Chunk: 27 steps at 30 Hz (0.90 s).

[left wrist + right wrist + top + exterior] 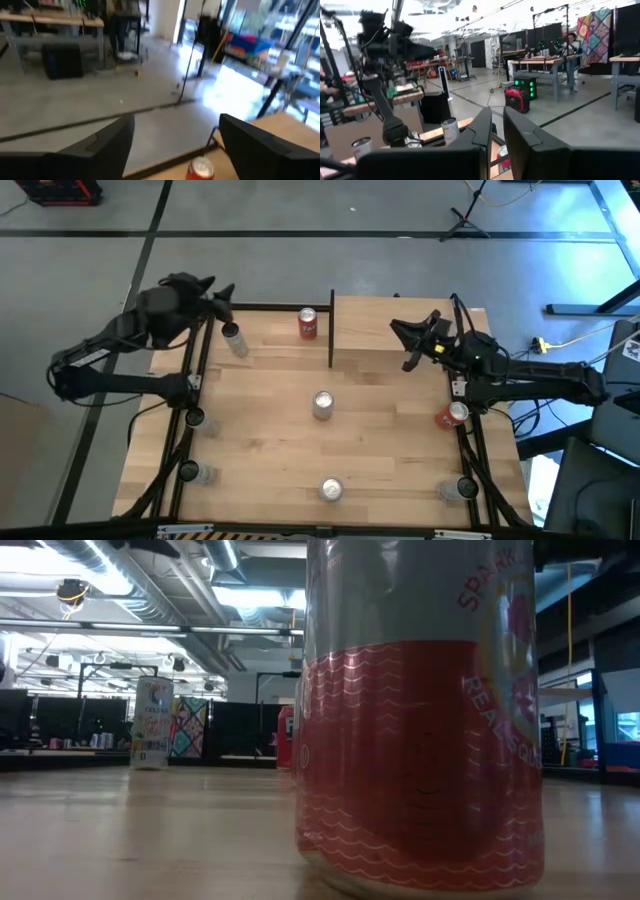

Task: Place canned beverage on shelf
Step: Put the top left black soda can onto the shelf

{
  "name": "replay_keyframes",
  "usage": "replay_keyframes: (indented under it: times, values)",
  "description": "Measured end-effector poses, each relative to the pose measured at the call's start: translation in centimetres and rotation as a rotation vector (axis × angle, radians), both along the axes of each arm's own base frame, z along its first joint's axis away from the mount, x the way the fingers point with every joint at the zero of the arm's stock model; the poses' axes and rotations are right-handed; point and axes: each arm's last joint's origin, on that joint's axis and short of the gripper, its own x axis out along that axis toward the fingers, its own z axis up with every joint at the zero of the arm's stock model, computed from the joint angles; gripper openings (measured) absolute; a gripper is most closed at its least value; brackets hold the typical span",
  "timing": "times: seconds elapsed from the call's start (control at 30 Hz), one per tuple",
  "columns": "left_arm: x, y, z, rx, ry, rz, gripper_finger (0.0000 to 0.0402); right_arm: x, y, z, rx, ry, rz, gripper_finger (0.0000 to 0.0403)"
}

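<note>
Beside shelf (390, 330), red can (308, 324); left claw (222, 302) near.

High view: overhead, slanting down, whole desk (270, 430) and both arms in frame. Low view: desk-top height, level across the boards, almost against a red-and-silver can (420, 720) that fills mid-frame; room behind. Left wrist view: off the desk's far edge, faces out over the floor past its own pincer (175, 145), red can (200, 169) between the fingers. Right wrist view: looks across the desk at the left arm (385, 75). Red can (308, 324) shared with the high view.
</note>
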Motion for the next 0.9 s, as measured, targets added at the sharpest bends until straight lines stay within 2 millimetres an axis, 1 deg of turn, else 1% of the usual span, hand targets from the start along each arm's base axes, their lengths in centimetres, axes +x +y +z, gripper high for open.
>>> replay_keyframes:
  times: [0.13, 0.27, 0.37, 0.43, 0.6, 0.67, 0.8, 0.9]
  values:
    - [0.6, 0.2, -0.1, 0.019, 0.072, -0.031, 0.0303, 0.1, 0.0, 0.7, -0.054, 0.004, -0.009, 0.0037]
    - [1.5, 0.6, -1.2, -0.052, 0.091, -0.028, 0.0304, 0.0, 0.0, 1.1, -0.093, 0.01, -0.018, 0.0037]
    - [1.9, 1.5, -2.3, -0.191, 0.141, -0.015, 0.0304, 0.0, 0.0, 1.1, -0.103, 0.016, -0.02, 0.0037]
    - [2.3, 2.4, -2.6, -0.307, 0.172, -0.01, 0.0304, 0.0, 0.0, 1.1, -0.103, 0.016, -0.02, 0.0037]
    - [3.5, 5.5, -4.7, -0.666, 0.385, 0.02, 0.0304, 0.1, 0.0, 1.0, -0.101, 0.028, -0.019, 0.0037]
    - [3.6, 6.5, -5.6, -0.779, 0.477, 0.058, 0.0304, 0.1, 0.0, 1.0, -0.1, 0.032, -0.019, 0.0037]
    - [3.9, 8.3, -7.2, -0.888, 0.589, 0.091, 0.0304, 0.1, 0.0, 0.9, -0.099, 0.041, -0.019, 0.0037]
    - [4.3, 8.8, -7.8, -0.917, 0.597, 0.073, 0.0304, 0.1, 0.0, 0.9, -0.098, 0.042, -0.018, 0.0037]
